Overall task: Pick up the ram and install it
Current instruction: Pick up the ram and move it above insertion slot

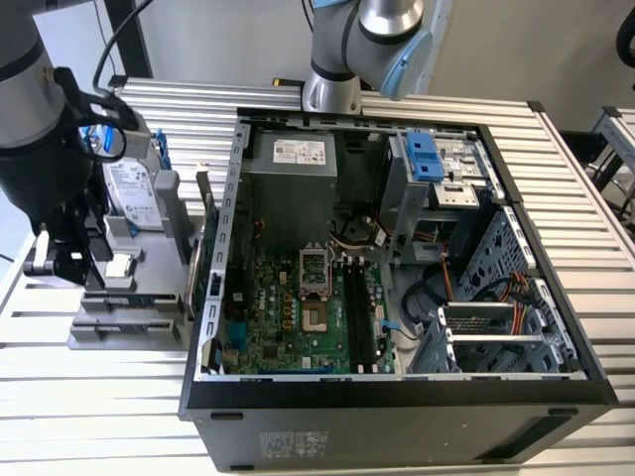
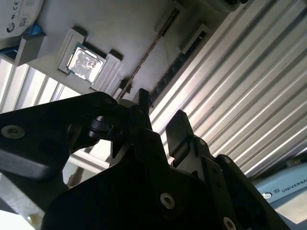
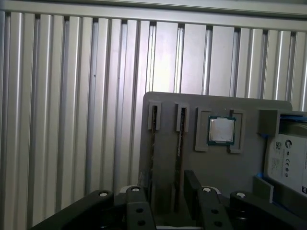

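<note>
In the grey holder (image 3: 216, 167) the ram (image 3: 179, 143) stands slotted, the end effector (image 3: 168, 189) spread empty over it.

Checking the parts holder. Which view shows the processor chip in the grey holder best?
The first wrist view: the processor chip faces the camera, silver lid and green border plain. The second wrist view shows the chip slanted under glare; the exterior view, as a small pale square.

The arm holds its gripper (image 2: 158, 115) pointing down, fingers (image 2: 178, 125) parted with a gap
</note>
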{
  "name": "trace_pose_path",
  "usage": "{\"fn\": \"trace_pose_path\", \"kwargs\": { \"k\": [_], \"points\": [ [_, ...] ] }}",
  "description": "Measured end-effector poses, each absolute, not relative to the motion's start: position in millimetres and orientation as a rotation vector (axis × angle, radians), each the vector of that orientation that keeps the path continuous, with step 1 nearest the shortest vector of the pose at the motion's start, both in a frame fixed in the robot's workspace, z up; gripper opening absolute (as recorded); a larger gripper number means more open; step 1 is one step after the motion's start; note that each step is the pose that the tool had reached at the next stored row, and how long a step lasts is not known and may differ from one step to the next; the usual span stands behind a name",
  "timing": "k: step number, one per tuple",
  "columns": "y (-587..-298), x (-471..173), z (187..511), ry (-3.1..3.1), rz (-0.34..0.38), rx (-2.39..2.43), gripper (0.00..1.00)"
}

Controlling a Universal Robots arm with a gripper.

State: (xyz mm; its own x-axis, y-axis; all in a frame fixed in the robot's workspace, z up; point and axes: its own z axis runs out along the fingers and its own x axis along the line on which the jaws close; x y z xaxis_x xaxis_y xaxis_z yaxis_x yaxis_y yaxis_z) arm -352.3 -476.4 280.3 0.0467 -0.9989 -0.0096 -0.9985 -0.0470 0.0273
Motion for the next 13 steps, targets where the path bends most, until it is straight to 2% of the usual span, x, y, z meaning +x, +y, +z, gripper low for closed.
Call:
{"fn": "trace_pose_path", "kwargs": {
  "k": [13],
  "points": [
    [-476.4, -352.3, 276.8, -2.160, -0.040, 2.263, 1.00]
  ]
}}
